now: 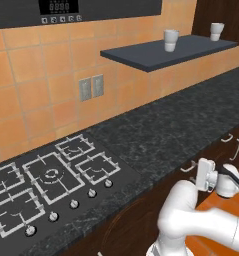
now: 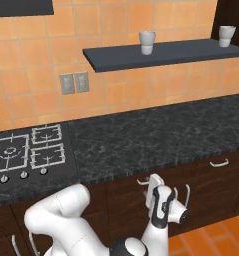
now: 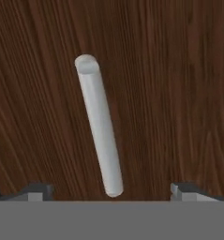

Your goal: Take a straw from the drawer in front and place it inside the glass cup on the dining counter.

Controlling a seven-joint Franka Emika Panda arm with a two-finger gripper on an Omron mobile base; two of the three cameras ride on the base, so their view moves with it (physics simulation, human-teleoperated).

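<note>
Your white arm's two-finger gripper point(image 3: 108, 190) is pressed up close to the dark brown wooden drawer front point(image 3: 169, 93), and its straight pale bar handle point(image 3: 100, 129) runs from about 11 o'clock down to 6 o'clock in the hand view, ending between the two small dark fingertips point(image 3: 36, 191). The fingers stand wide apart, one at 7 o'clock and one at 5 o'clock, with nothing between them but the handle's lower end; they grip nothing. From the right base view you can see the hand point(image 2: 156, 192) reaching in at the row of dark cabinet fronts under the black speckled granite counter point(image 2: 156, 135), at roughly 6 o'clock. You are on the first step, by my reading: getting the drawer open. The thin yellow straw is presumably inside the closed drawer, so I cannot place it for you. The next move calls for centring the handle between the fingers, closing on it firmly, then pulling straight back along the drawer's travel so the grip does not slide off the smooth bar.
</note>
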